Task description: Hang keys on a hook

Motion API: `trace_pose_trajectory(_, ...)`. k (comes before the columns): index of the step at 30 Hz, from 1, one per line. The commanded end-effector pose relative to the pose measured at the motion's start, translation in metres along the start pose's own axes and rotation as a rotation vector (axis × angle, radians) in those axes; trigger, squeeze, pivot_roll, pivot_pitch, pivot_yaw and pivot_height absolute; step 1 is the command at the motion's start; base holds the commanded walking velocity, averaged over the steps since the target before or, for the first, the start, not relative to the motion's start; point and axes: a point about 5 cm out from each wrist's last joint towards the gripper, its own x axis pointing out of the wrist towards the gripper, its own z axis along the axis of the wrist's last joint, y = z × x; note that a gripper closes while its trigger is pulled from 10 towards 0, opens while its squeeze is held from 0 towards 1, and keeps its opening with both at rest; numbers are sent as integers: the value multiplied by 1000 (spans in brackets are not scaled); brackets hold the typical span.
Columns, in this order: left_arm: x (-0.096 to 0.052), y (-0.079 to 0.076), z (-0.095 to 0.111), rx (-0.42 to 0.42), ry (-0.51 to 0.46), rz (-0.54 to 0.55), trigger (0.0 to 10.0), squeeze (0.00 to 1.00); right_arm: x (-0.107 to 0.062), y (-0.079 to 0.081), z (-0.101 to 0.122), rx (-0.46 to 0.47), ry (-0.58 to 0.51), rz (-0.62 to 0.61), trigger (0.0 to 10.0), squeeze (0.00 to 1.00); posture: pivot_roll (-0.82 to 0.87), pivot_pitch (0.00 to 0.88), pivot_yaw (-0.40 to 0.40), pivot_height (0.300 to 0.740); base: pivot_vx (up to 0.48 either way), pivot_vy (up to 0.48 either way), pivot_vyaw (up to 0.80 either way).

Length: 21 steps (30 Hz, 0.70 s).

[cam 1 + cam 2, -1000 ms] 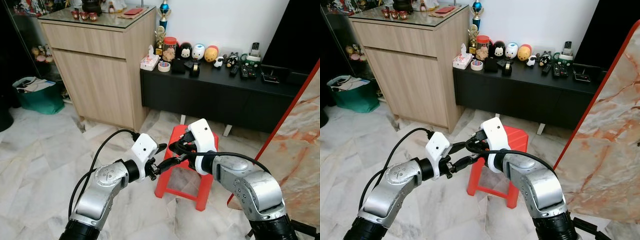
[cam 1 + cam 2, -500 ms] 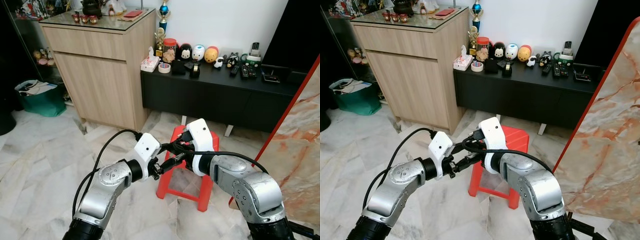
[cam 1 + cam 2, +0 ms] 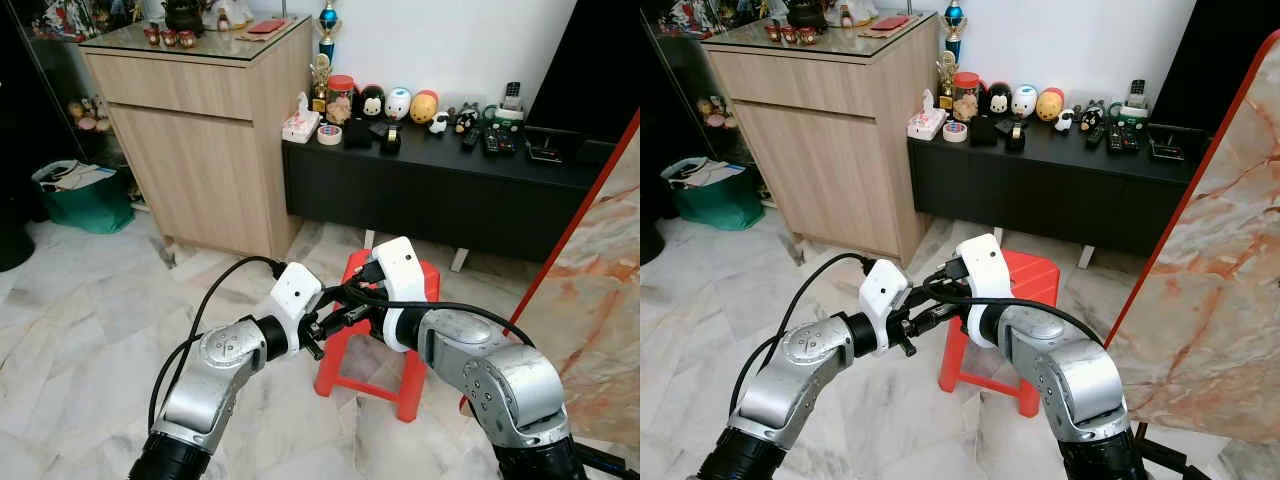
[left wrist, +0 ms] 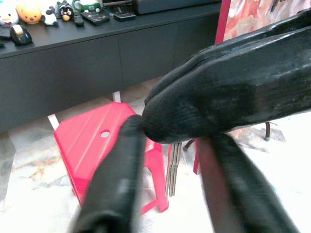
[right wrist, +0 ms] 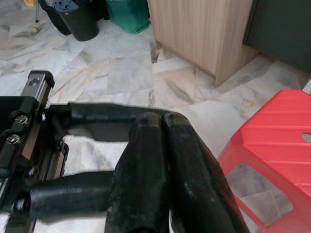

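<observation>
Evidently a handover between arms, mid-air above the red stool. Right claw: its two fingers pressed flat together, lying across above the fingers of the left claw. Left claw: fingers spread narrowly, beneath the right claw's fingers. Keys: thin metal blades hanging straight down just below the right claw's tip, apparently pinched there; the left claw's fingers flank them, contact not confirmed.

Progress, my judgement: early. Keys are off the floor and in the robot's grip, nothing more. No hook identifiable around the wooden cabinet or the black console. Remaining: settle the grip, find the hook, approach, hang.
</observation>
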Motion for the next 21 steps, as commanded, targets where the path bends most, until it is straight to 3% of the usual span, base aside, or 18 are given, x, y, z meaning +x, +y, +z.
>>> trace_pose_trajectory(1,1,3,4,10,-24,13,0,0,-4,0,3,4,-17,-4,10000,0,-2,6,-3,723,0,0,0)
trace_pose_trajectory(15,0,2,8,-30,-62,15,0,0,-3,-1,1,39,-24,-11,10000,0,0,2,-6,723,0,0,0)
trace_pose_trajectory(21,-2,3,7,-34,-57,15,0,0,-2,-26,-11,180,-39,-147,10000,0,3,0,-8,723,0,0,0)
